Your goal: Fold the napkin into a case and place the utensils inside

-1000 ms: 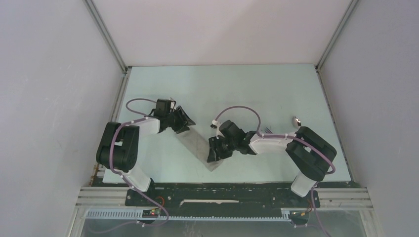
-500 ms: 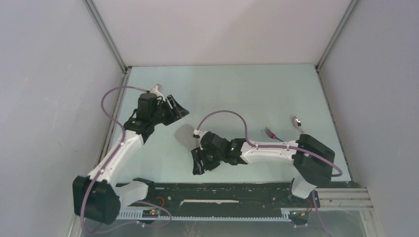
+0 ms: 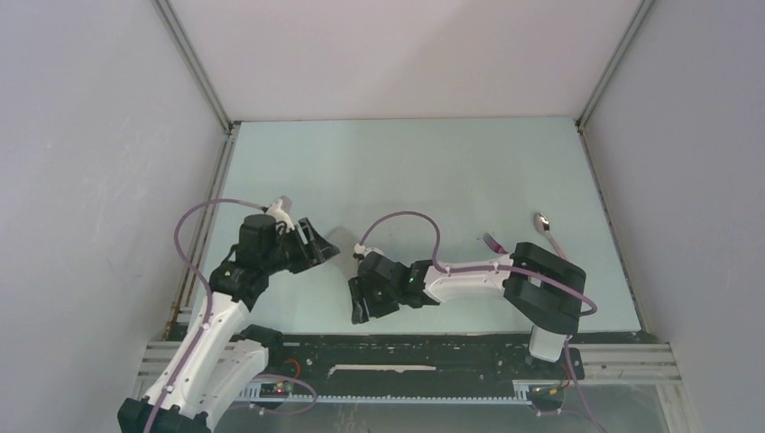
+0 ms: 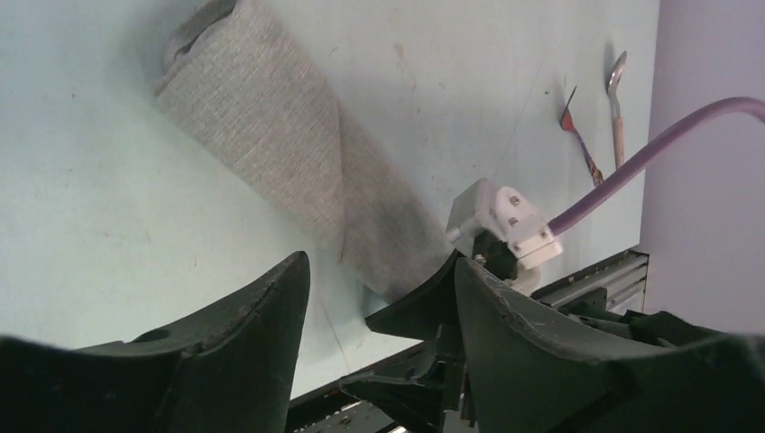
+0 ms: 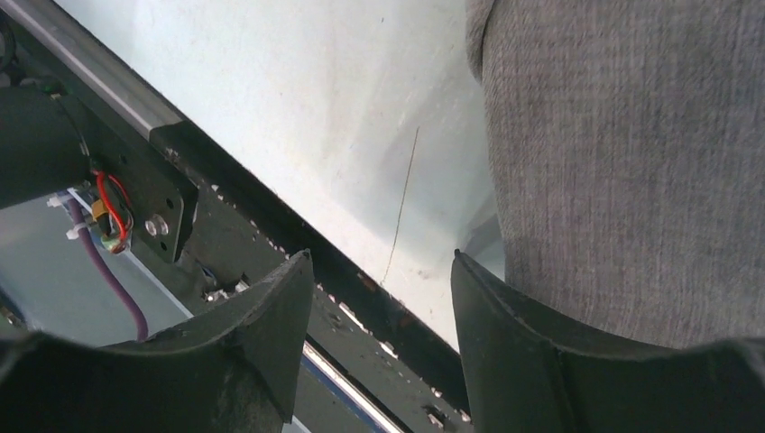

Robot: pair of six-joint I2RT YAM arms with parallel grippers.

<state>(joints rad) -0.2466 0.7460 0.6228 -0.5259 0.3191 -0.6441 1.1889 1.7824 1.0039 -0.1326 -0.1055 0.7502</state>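
Grey-beige case (image 4: pixel 271 144) lies slantwise between my left pincer (image 4: pixel 379 262) and right pincer (image 5: pixel 379 257), both apart and empty. Fork (image 3: pixel 492 242) and spoon (image 3: pixel 548 233) lie to its right, nearer my right arm (image 3: pixel 469 275).

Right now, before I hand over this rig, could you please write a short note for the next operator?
The left fingers are open and hold nothing.
The right fingers are open and hold nothing, at the near end of the napkin.
The napkin lies flat on the table, folded into a narrow strip. The fork and spoon lie side by side, apart from it.
Done: the folding, though I cannot tell if the pocket is complete.
Left: put the fork and spoon inside.
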